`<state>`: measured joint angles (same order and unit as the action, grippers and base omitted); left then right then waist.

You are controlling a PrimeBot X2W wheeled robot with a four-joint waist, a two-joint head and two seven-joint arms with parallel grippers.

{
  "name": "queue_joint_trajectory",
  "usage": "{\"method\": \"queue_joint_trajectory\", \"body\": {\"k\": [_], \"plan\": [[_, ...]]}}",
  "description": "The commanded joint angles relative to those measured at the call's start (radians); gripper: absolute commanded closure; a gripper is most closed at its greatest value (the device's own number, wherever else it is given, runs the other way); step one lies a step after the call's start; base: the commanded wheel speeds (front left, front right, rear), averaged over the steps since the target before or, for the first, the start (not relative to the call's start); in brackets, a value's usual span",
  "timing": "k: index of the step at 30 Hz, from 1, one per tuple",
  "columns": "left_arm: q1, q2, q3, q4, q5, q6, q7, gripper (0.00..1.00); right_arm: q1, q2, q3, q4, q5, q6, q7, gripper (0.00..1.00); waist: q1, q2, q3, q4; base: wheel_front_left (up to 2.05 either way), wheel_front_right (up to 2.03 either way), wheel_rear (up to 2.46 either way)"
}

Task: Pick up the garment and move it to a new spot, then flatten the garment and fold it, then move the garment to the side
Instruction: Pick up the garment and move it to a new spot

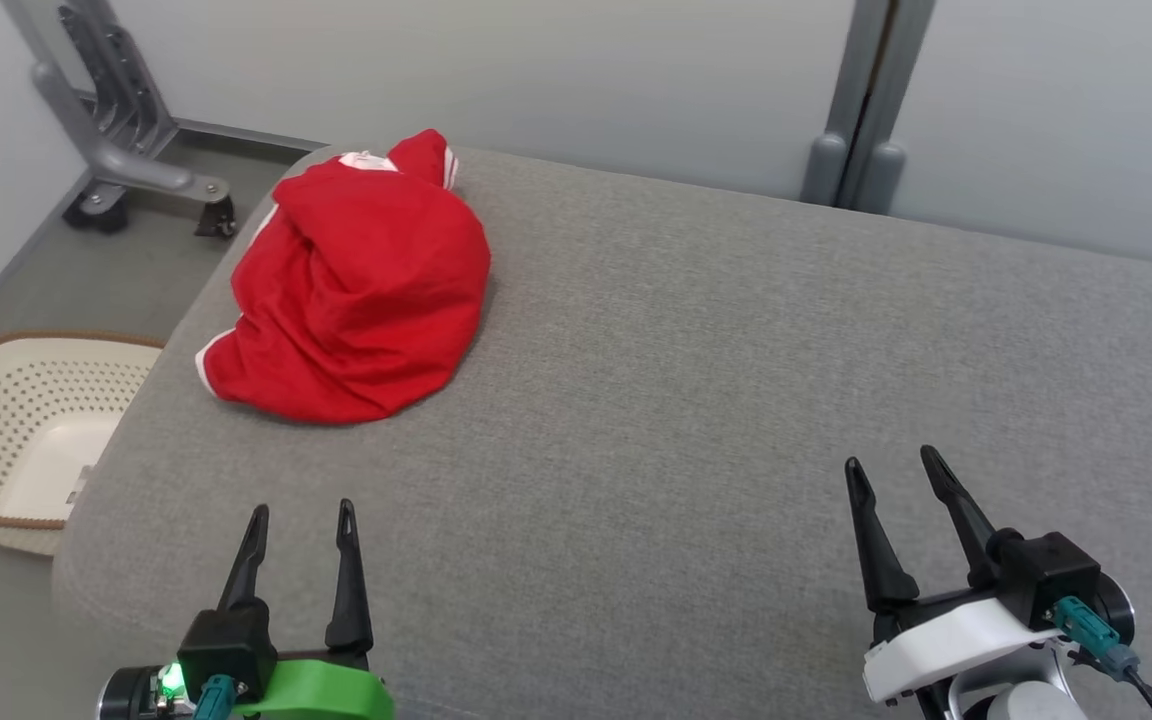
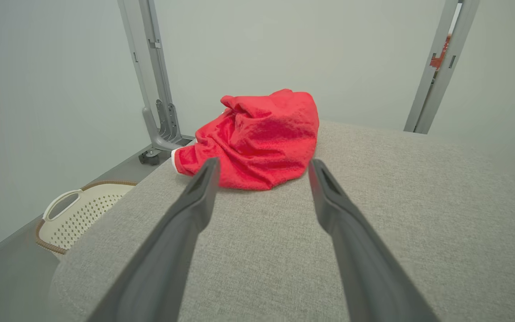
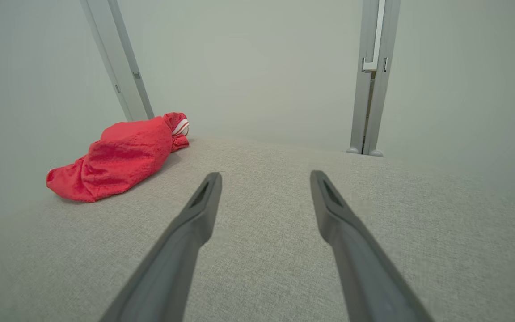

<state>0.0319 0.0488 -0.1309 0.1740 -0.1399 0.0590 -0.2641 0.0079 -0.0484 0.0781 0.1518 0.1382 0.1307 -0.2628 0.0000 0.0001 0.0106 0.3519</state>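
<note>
1. Showing the head view: a crumpled red fabric garment with white trim [image 1: 356, 290] lies bunched at the far left of the grey upholstered surface [image 1: 686, 350]. The left gripper [image 1: 302, 508] and right gripper [image 1: 890, 459] hover at the near edge, fingers apart and empty.
2. Left wrist view: the garment lies ahead of the spread fingers, clear of both tips.
3. Right wrist view: the garment lies far left, and the fingers are parted over bare upholstery. By this evidence no step is done: pick-up, relocation, flattening, folding and setting aside all remain.
</note>
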Motion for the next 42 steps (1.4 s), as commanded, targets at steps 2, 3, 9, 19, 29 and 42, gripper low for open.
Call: {"method": "queue_joint_trajectory", "body": {"k": [2, 3, 9, 19, 29, 42], "plan": [[0.015, 0.003, 0.003, -0.005, -0.004, 0.001, -0.001, 0.0, -0.003, -0.003, 0.006, 0.003, 0.004, 0.0, -0.003, 0.0, 0.0, -0.0001, -0.004, 0.09, 0.0, 0.0, 0.0], [0.017, 0.003, 0.004, -0.006, -0.006, 0.003, -0.001, 0.0, -0.004, -0.004, 0.009, 0.004, 0.003, 0.0, -0.003, 0.0, 0.0, -0.0001, -0.003, 0.094, 0.0, 0.0, 0.0], [0.018, 0.003, 0.01, -0.022, -0.012, 0.013, -0.001, 0.0, -0.016, -0.004, 0.021, 0.01, -0.002, 0.0, -0.003, 0.0, 0.0, -0.0001, 0.013, 0.099, 0.0, 0.0, 0.0], [-0.055, 0.015, 0.051, -0.067, -0.005, -0.007, -0.001, 0.0, -0.04, -0.004, 0.009, -0.024, -0.033, 0.0, -0.003, 0.0, 0.0, -0.0001, 0.078, 0.041, 0.0, 0.0, 0.0], [-0.481, 0.212, 0.045, 0.015, 0.113, -0.106, 0.032, 0.0, -0.083, -0.004, -0.026, -0.059, -0.112, 0.0, -0.003, 0.0, 0.0, -0.0001, 0.208, -0.038, 0.0, 0.0, 0.0], [-0.844, 0.272, -0.076, 0.428, -0.091, -0.188, 0.32, 0.0, -0.143, -0.004, -0.032, -0.096, -0.175, 0.0, -0.003, 0.0, 0.0, -0.0001, 0.385, -0.122, 0.0, 0.0, 0.0]]}}
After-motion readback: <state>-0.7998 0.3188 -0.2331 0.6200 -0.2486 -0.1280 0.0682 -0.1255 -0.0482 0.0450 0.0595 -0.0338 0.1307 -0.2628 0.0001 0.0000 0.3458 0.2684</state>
